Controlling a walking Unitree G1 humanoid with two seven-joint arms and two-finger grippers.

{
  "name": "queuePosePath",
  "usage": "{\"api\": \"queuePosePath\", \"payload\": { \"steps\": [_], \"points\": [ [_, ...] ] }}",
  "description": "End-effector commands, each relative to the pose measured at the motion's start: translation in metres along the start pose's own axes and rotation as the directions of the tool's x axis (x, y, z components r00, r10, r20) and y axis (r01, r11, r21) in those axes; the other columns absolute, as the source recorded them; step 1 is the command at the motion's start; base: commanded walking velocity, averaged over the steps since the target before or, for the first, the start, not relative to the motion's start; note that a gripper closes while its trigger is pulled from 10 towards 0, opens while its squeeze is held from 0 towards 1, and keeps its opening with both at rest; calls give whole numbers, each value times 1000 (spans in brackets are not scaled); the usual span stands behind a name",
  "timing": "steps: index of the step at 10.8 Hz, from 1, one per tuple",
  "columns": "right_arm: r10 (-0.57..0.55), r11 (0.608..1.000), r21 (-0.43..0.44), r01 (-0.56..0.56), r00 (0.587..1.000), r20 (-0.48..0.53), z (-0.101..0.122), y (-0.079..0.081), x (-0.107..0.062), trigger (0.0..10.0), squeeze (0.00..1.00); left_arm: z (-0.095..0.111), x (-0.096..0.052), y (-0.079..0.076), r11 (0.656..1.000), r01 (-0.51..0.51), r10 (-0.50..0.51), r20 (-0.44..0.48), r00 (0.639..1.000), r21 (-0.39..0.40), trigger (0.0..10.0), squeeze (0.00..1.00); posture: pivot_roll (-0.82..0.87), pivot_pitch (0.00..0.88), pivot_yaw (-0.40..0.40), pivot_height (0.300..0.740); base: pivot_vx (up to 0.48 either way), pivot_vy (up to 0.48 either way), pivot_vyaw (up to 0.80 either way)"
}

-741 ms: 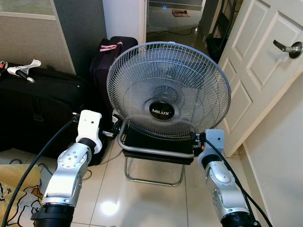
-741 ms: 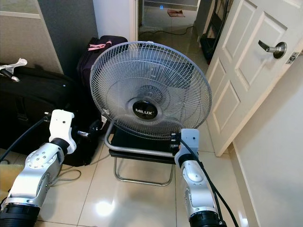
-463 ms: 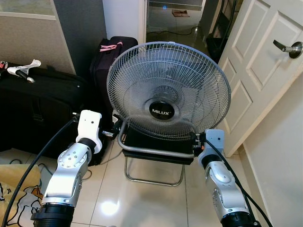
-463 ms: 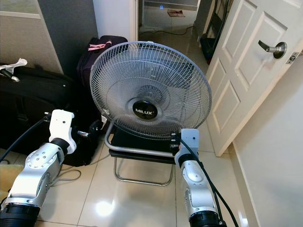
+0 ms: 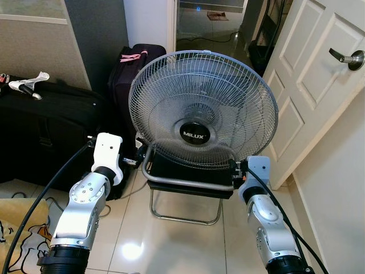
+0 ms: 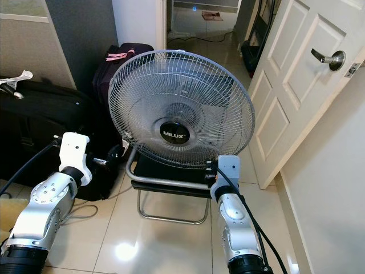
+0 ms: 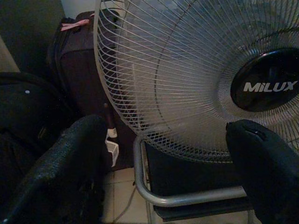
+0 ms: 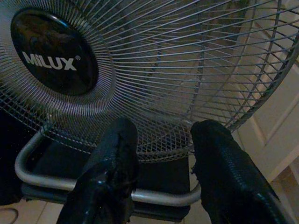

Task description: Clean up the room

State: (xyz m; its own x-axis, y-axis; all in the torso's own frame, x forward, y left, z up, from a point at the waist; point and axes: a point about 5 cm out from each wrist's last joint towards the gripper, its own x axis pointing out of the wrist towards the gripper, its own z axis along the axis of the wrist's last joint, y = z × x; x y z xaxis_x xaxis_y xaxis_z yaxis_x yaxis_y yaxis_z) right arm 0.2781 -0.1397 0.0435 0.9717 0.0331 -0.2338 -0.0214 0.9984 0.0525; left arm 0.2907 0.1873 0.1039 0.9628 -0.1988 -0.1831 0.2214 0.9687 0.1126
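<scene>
Fan (image 5: 202, 108) with round wire grille, standing on a black chair before a white door (image 5: 308, 74). Left gripper (image 7: 163, 168) and right gripper (image 8: 161, 154) flank its lower frame, fingers apart, holding nothing.

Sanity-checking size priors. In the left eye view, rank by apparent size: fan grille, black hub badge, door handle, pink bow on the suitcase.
1. Fan grille, by far the largest.
2. Black hub badge.
3. Door handle and pink bow look about alike; they also sit farther from the camera than the fan, so I won't rank them.
</scene>
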Motion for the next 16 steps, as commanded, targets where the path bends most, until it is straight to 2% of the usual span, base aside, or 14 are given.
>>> {"api": "queuePosePath", "payload": {
  "steps": [1, 8, 9, 10, 11, 12, 13, 15, 16],
  "points": [
    [-103, 994, -57, 98, 991, -88, -4, -38, -23, 10000, 0, -33, -31, 8, 967, -250, 240, -169, 956, -39, 10000, 0, 0, 0, -50, 740, 0, 0, 0],
    [-103, 994, -57, 98, 991, -88, -4, -38, -23, 10000, 0, -33, -31, 8, 967, -250, 240, -169, 956, -39, 10000, 0, 0, 0, -50, 740, 0, 0, 0],
    [-100, 994, -57, 96, 992, -82, -3, -37, -22, 10000, 0, -33, -30, 7, 970, -242, 235, -167, 957, -21, 10000, 0, -6, 0, -45, 740, 0, 0, 0],
    [-65, 991, -122, 60, 997, -39, 2, -35, -17, 10000, 1000, -31, -23, 4, 982, -185, 188, -158, 969, 33, 10000, 0, -8, 0, -32, 740, 0, 0, 0],
    [-15, 996, -91, 14, 1000, -11, 4, -32, -15, 10000, 1000, -31, -20, 2, 985, -161, 168, -155, 974, 56, 10000, 0, -5, 0, -32, 740, 0, 0, 800],
    [-18, 997, -73, 19, 1000, 10, 6, -32, -16, 10000, 1000, -30, -20, 3, 985, -160, 168, -153, 974, 63, 10000, 0, -5, 0, -32, 740, 0, 0, 800],
    [-18, 996, -90, 19, 1000, 11, 9, -31, -18, 10000, 1000, -29, -21, 1, 984, -166, 175, -156, 972, 67, 10000, 0, -5, 0, -29, 740, 0, 0, 750],
    [11, 999, -37, -10, 999, 33, 14, -25, -19, 10000, 1000, -27, -20, 0, 984, -164, 173, -155, 973, 74, 10000, 0, -7, 0, -23, 740, 0, 0, 756],
    [36, 999, -34, -34, 999, 41, 15, -20, -19, 10000, 1000, -24, -20, -3, 988, -149, 154, -148, 977, 44, 10000, 0, -4, 0, -21, 740, 0, 0, 756]
  ]
}}
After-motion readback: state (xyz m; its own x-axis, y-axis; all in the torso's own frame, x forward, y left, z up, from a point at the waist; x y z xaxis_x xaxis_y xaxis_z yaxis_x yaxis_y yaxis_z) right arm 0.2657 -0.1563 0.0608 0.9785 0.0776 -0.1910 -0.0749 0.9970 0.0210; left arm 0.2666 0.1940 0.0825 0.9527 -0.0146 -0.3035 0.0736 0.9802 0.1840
